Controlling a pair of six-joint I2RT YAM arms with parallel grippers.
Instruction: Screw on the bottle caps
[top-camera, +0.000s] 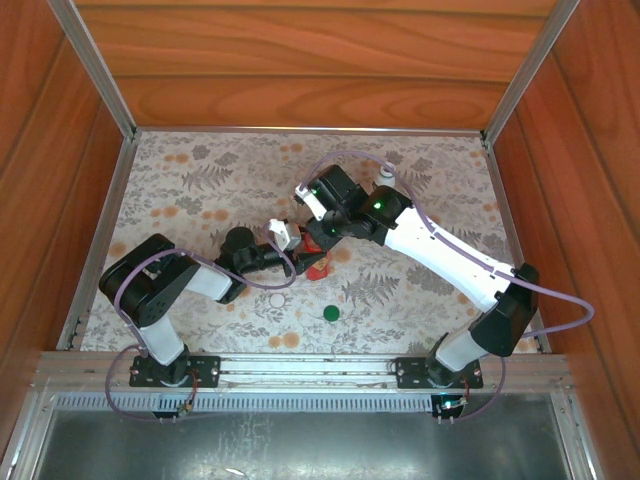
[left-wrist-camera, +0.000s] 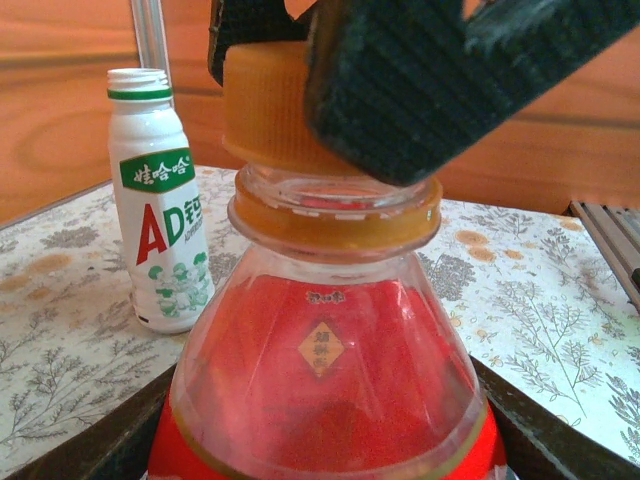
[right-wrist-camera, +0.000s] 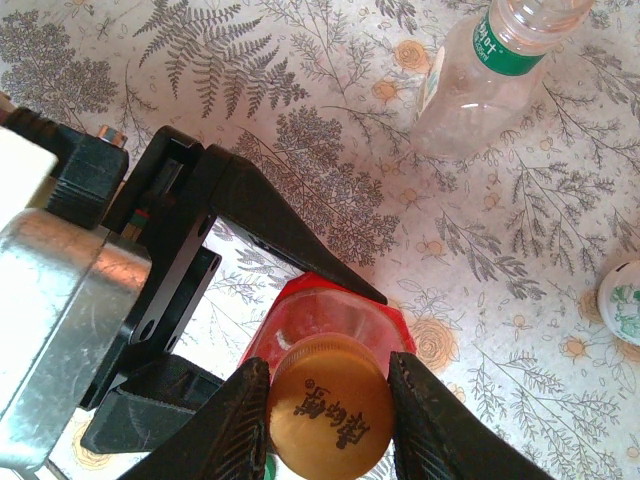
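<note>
risk notes first. the orange ribbed screw cap (right-wrist-camera: 328, 405) sits on the neck of the red clear-shouldered plastic bottle (left-wrist-camera: 325, 400), but the left wrist view shows clear neck between the cap's skirt and the orange collar ring below it, so i judge it not fully wound down.
- if the cap sits crooked on the thread, further turning could cross-thread and jam it.
- the bottle's body is smooth, thin plastic; if the hold on it is weaker than the thread friction, the bottle would spin with the cap and nothing would tighten.
- a harder squeeze could dent the body instead.
- pads could slip round the cap once it gets stiff.

grip states: the right gripper (right-wrist-camera: 328, 400) is clamped on the cap, one finger on each side. the left gripper (top-camera: 305, 256) grips the bottle's body lower down, jaws either side of it.

pose: the right arm stretches from its base toward the table centre, wrist aimed down at the cap. the left arm is folded, elbow out left, forearm low and reaching right.

location: the bottle is mid-table on the floral-patterned table cover (top-camera: 200, 180); whether its base rests on it, cannot tell. the white bottle with green-red label (left-wrist-camera: 160, 200) and the clear bottle with green band (right-wrist-camera: 490, 70) stand apart, both uncapped. a flat green round cap (top-camera: 331, 312) lies near the front.
</note>
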